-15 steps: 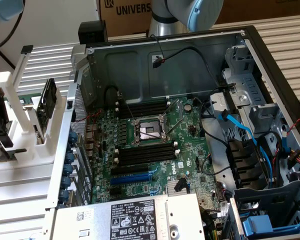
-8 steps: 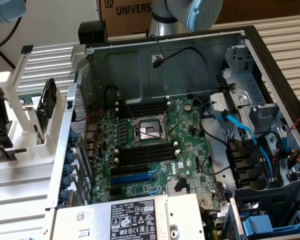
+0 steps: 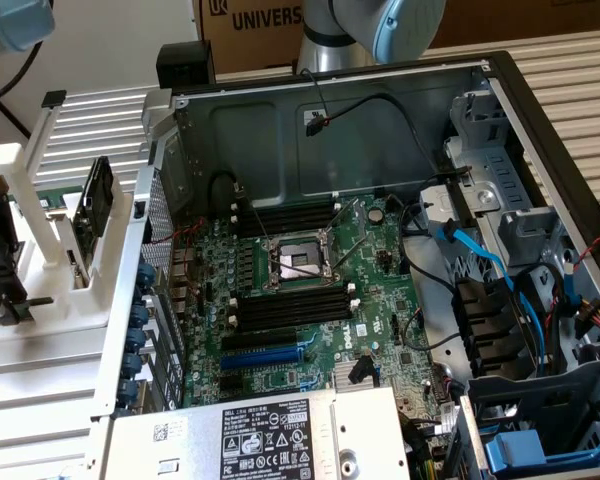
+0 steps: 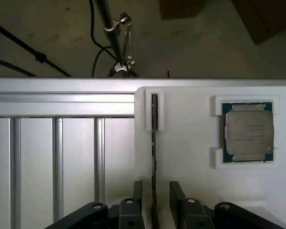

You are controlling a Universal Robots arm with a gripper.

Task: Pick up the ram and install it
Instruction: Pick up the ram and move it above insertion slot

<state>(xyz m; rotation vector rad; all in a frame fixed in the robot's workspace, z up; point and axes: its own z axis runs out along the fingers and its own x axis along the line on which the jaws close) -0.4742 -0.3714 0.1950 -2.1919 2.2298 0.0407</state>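
Note:
The ram (image 4: 154,152) shows edge-on as a thin dark strip standing on its long edge, its far end held in a notch of the white holder (image 4: 195,157). My gripper (image 4: 155,202) is open, and one black finger (image 4: 136,200) stands on each side of the ram's near end without pressing on it. In the exterior view the gripper (image 3: 10,295) is at the far left, over the white holder and outside the open computer case. On the green motherboard, long black memory slots (image 3: 285,305) lie on both sides of the CPU socket (image 3: 298,262).
A silver processor chip (image 4: 248,133) sits in its own white frame beside the ram. Ribbed metal table slats (image 4: 57,157) run next to the holder. The case wall (image 3: 130,290), the power supply (image 3: 270,435), a blue expansion slot (image 3: 265,355) and blue cables (image 3: 480,255) crowd the case.

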